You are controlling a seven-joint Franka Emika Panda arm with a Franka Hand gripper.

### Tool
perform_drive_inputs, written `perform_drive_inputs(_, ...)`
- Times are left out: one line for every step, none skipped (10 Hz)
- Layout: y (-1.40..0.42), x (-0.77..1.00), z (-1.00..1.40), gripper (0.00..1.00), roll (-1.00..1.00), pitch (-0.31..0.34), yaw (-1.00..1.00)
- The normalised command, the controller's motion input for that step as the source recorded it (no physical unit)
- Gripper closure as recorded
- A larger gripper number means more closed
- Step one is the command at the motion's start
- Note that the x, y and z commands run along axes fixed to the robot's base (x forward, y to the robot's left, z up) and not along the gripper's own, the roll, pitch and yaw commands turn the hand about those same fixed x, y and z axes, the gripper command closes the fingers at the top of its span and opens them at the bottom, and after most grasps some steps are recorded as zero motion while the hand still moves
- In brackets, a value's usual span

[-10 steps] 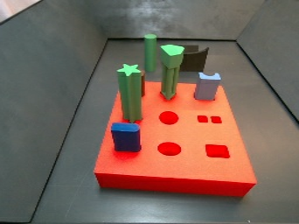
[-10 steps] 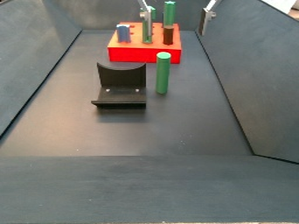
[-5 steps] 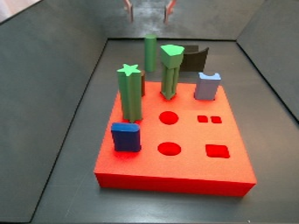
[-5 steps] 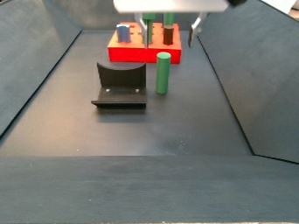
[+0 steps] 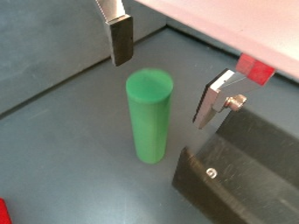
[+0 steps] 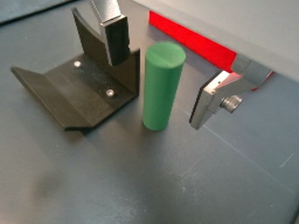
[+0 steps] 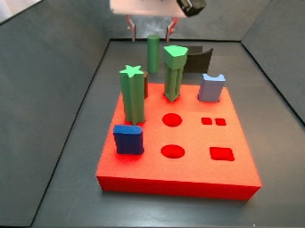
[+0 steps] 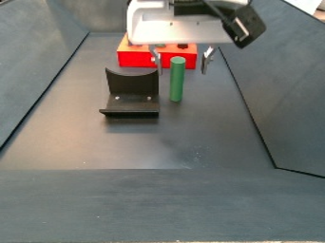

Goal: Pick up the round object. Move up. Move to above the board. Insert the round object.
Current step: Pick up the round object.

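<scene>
End effector (image 5: pixel 165 77) spread wide, silver fingers (image 6: pixel 208 101) either side of the tall plain green round-topped cylinder (image 5: pixel 149 116), not touching it. The cylinder (image 8: pixel 180 80) stands upright on the dark tabletop (image 8: pixel 152 142), squarely between the plates. Just beside the end effector sits the dark L-shaped fixture (image 6: pixel 73 87). Beyond it, the thick red board with round and square holes (image 7: pixel 191 151), other pegs standing in it.

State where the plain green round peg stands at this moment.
The round object stands upright on the dark floor beside the fixture, in front of the board, between the open tool's fingers, which are not touching it in both wrist views.
</scene>
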Motion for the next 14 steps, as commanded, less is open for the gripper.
perform_drive_inputs(-0.1, 0.0, -0.28, 0.0, -0.2, -0.046, 0.0)
perform_drive_inputs(-0.07, 0.0, -0.22, 0.0, -0.18, -0.031, 0.0)
perform_drive_inputs(-0.08, 0.0, -0.25, 0.0, -0.19, -0.033, 0.0)
perform_drive_inputs(-0.09, 0.0, -0.26, 0.0, -0.18, -0.016, 0.0)
perform_drive_inputs(-0.15, 0.0, -0.25, 0.0, -0.15, -0.014, 0.0)
perform_drive_inputs(-0.17, -0.07, -0.16, 0.0, -0.13, -0.036, 0.0)
perform_drive_inputs(-0.11, -0.13, -0.08, 0.0, -0.09, -0.029, 0.0)
perform_drive_inputs(-0.07, -0.05, -0.04, 0.0, -0.06, 0.0, 0.0)
perform_drive_inputs(-0.02, 0.0, 0.0, 0.0, 0.0, 0.0, 0.0)
perform_drive_inputs(0.0, 0.0, 0.0, 0.0, 0.0, 0.0, 0.0)
perform_drive_inputs(0.0, 0.0, 0.0, 1.0, 0.0, 0.0, 0.0)
perform_drive_inputs(0.0, 0.0, 0.0, 1.0, 0.0, 0.0, 0.0)
perform_drive_inputs(0.0, 0.0, 0.0, 1.0, 0.0, 0.0, 0.0)
perform_drive_inputs(0.0, 0.0, 0.0, 1.0, 0.0, 0.0, 0.0)
